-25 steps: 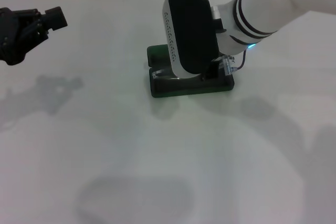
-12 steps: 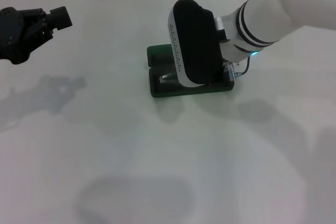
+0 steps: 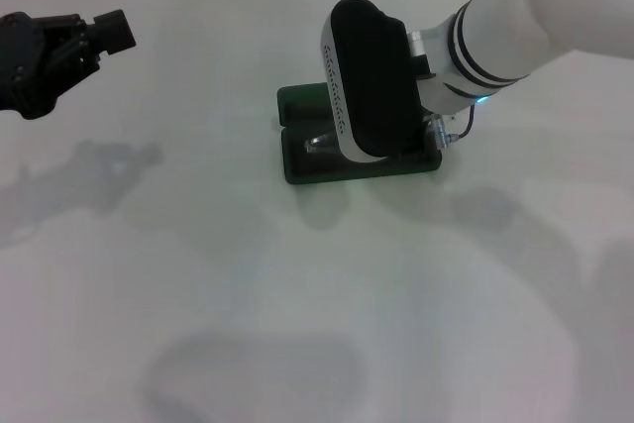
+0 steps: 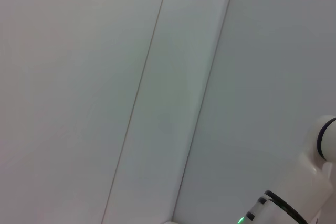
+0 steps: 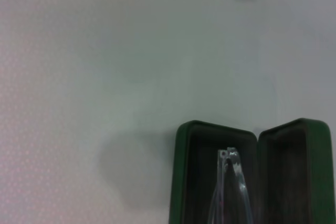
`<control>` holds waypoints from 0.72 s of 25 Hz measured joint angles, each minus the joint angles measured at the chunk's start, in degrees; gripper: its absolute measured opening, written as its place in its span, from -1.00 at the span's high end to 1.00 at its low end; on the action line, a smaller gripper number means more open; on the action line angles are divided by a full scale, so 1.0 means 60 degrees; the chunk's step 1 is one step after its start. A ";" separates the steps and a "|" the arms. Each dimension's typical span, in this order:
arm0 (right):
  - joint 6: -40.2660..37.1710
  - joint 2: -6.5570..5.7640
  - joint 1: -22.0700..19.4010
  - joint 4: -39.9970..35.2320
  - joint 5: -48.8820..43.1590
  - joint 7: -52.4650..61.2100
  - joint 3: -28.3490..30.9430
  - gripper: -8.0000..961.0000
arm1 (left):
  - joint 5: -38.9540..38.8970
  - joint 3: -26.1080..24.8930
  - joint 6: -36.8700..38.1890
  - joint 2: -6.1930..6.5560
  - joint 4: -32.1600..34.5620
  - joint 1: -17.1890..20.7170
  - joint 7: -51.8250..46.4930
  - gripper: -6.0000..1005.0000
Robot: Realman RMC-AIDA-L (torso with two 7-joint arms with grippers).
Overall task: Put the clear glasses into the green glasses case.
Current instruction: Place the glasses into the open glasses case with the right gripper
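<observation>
Transparent clear glasses (image 5: 231,182) inside green glasses case (image 5: 184,182)

right pincer (image 3: 396,142) shifted slightly rightward over green glasses case (image 3: 297,167), clear glasses (image 3: 319,142) partly exposed

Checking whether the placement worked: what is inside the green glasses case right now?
The open green glasses case holds the clear glasses in one half. The right gripper covers much of the case from above; the rest of the glasses is hidden.
</observation>
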 joint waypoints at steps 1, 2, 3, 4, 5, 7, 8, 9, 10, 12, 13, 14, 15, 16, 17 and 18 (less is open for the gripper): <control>0.0008 0.0000 0.0000 0.0003 0.0000 0.0000 0.0003 0.84 | 0.0000 -0.0001 -0.0003 -0.0001 0.0000 0.0000 0.0000 0.89; 0.0036 0.0000 -0.0003 0.0005 0.0002 0.0000 0.0003 0.84 | 0.0000 -0.0001 -0.0003 -0.0004 0.0000 0.0000 0.0000 0.89; 0.0069 0.0000 -0.0006 0.0016 0.0007 0.0000 0.0002 0.84 | 0.0000 -0.0002 -0.0004 -0.0008 0.0000 0.0000 0.0001 0.89; 0.0101 0.0000 -0.0010 0.0036 0.0013 0.0000 -0.0001 0.84 | 0.0000 -0.0002 -0.0004 -0.0012 0.0001 0.0000 0.0001 0.89; 0.0139 0.0000 -0.0011 0.0062 0.0032 0.0000 -0.0004 0.84 | 0.0000 -0.0002 -0.0005 -0.0015 0.0000 0.0002 0.0001 0.89; 0.0191 0.0000 -0.0011 0.0106 0.0063 0.0000 -0.0006 0.84 | -0.0001 -0.0002 -0.0005 -0.0017 0.0001 0.0016 0.0001 0.89; 0.0209 -0.0001 -0.0011 0.0109 0.0075 0.0000 -0.0006 0.84 | -0.0001 -0.0002 -0.0005 -0.0019 0.0000 0.0021 0.0001 0.89; 0.0220 0.0000 -0.0012 0.0110 0.0081 0.0000 -0.0006 0.84 | -0.0001 -0.0002 -0.0005 -0.0023 -0.0001 0.0033 0.0001 0.89; 0.0233 0.0000 -0.0012 0.0110 0.0085 -0.0001 -0.0006 0.84 | -0.0002 -0.0002 -0.0005 -0.0027 -0.0005 0.0044 0.0001 0.89; 0.0248 0.0000 -0.0013 0.0111 0.0091 0.0000 -0.0006 0.84 | -0.0002 -0.0002 -0.0005 -0.0035 -0.0009 0.0068 0.0006 0.89; 0.0312 -0.0001 -0.0016 0.0115 0.0121 -0.0001 -0.0006 0.84 | -0.0002 -0.0002 -0.0005 -0.0039 -0.0010 0.0078 0.0009 0.89; 0.0333 0.0000 -0.0019 0.0118 0.0130 -0.0001 -0.0006 0.84 | -0.0002 -0.0002 -0.0005 -0.0045 -0.0011 0.0091 0.0015 0.89; 0.0354 0.0000 -0.0022 0.0122 0.0134 -0.0001 -0.0005 0.84 | -0.0002 -0.0002 -0.0004 -0.0053 -0.0014 0.0105 0.0023 0.89; 0.0371 0.0000 -0.0027 0.0123 0.0139 -0.0001 -0.0005 0.84 | -0.0002 -0.0002 -0.0005 -0.0062 -0.0017 0.0116 0.0032 0.89; 0.0389 0.0000 -0.0029 0.0124 0.0139 -0.0001 -0.0004 0.84 | -0.0002 -0.0003 -0.0004 -0.0069 -0.0022 0.0130 0.0038 0.89; 0.0403 0.0000 -0.0029 0.0124 0.0140 0.0000 -0.0003 0.84 | -0.0002 -0.0002 -0.0005 -0.0072 -0.0025 0.0137 0.0040 0.89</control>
